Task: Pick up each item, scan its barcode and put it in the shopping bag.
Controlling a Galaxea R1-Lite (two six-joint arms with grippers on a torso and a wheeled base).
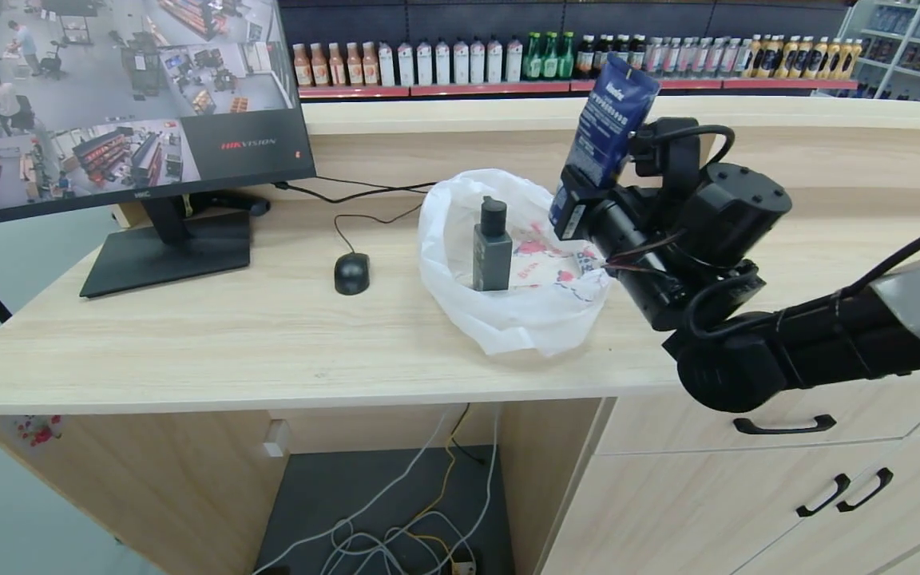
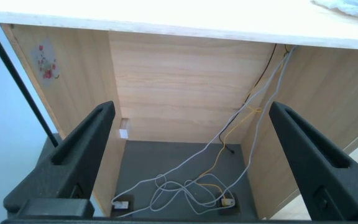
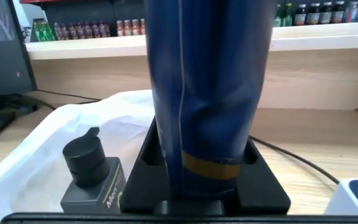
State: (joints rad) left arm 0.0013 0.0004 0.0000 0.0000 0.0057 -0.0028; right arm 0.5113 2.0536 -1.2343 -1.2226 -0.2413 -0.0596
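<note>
The right claw point(image 1: 580, 209) is closed on the lower part of the blue pouch point(image 1: 608, 112) and holds it nearly upright, just above the far right rim of the shopping bag point(image 1: 524, 323). The bag sits open on the bench point(image 1: 188, 335), and a dark bottle point(image 1: 492, 249) stands upright inside it.

The pouch looks like a soft, light refill pack. Its skin would probably dent or slip under a hard squeeze, and its top could flop. I judge the low hold to be the sound one, since the fill makes the pouch firmer there, and a flat face should stay free for the barcode. The bottle seems stiff and heavier, and is best taken around its body.

The head view gives the pouch's height over the bag and its slight lean. The right wrist view adds close detail: a back seam, a gold band, and the claw's pads point(image 3: 149, 149) pressing both sides. The left wrist view has the left claw point(image 2: 191, 124) spread wide and empty, lower than the bag, facing cables point(image 2: 185, 186) under the bench
</note>
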